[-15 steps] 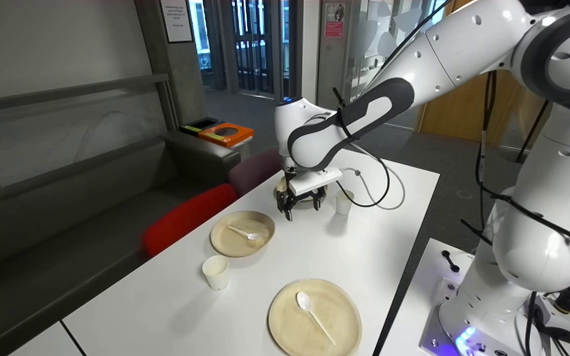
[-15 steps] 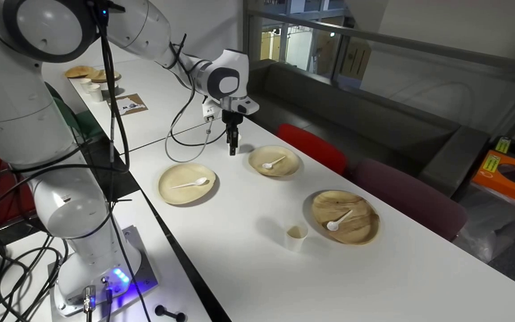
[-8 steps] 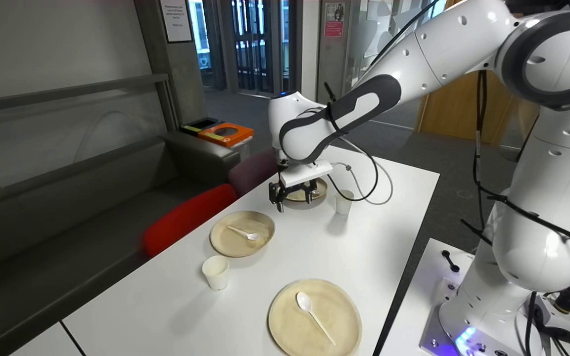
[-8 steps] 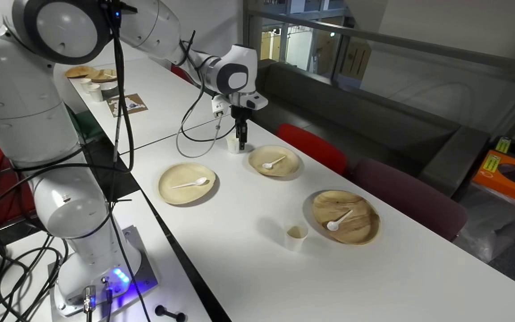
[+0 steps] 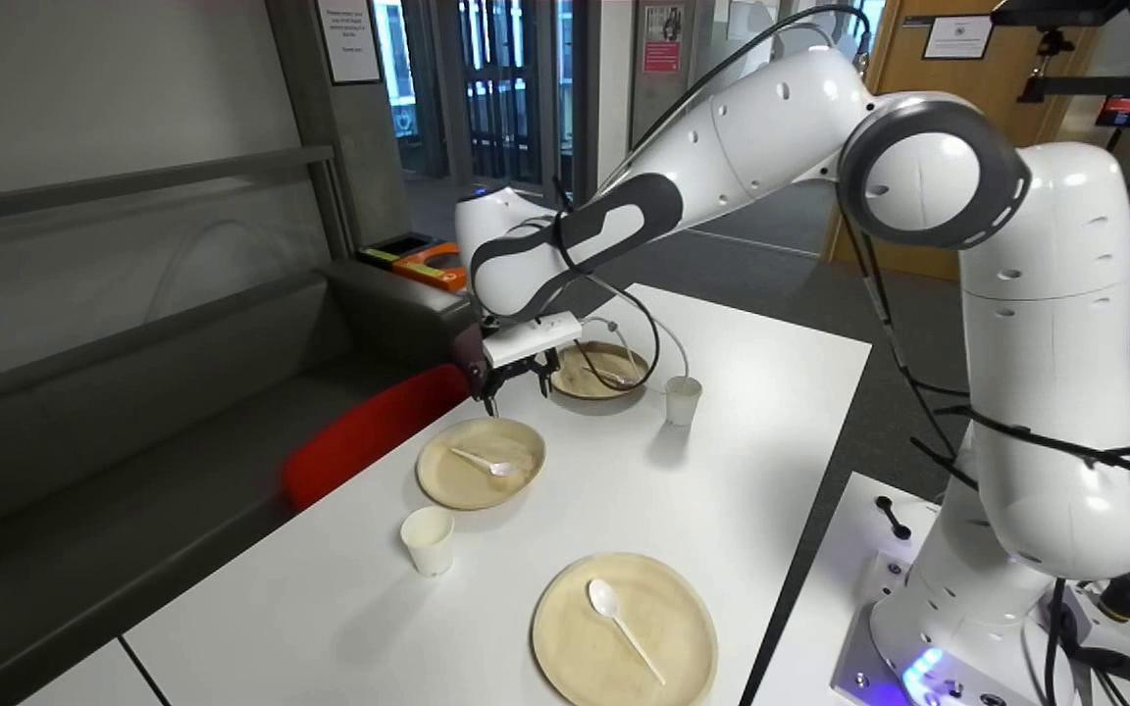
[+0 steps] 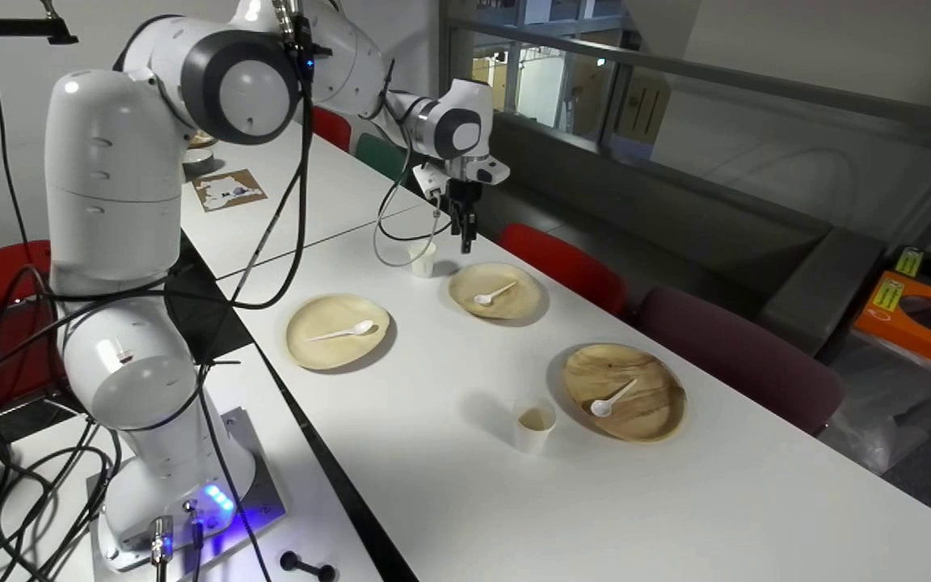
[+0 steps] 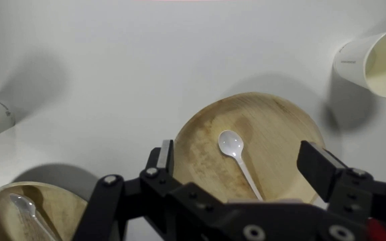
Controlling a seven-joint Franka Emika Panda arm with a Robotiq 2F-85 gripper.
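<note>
In an exterior view, the gripper point(image 5: 519, 400) has shifted left; its jaws stand apart, unloaded, near the left plate point(image 5: 467, 490) bearing a white spoon point(image 7: 236, 154).

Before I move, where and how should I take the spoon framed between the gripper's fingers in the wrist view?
I'd pinch the white spoon at mid-handle, coming down from above: it lies inside the plate, whose raised rim would likely hinder a side approach. The slim handle slants in the wrist view, so turning the open gripper slightly should let it close across.
</note>
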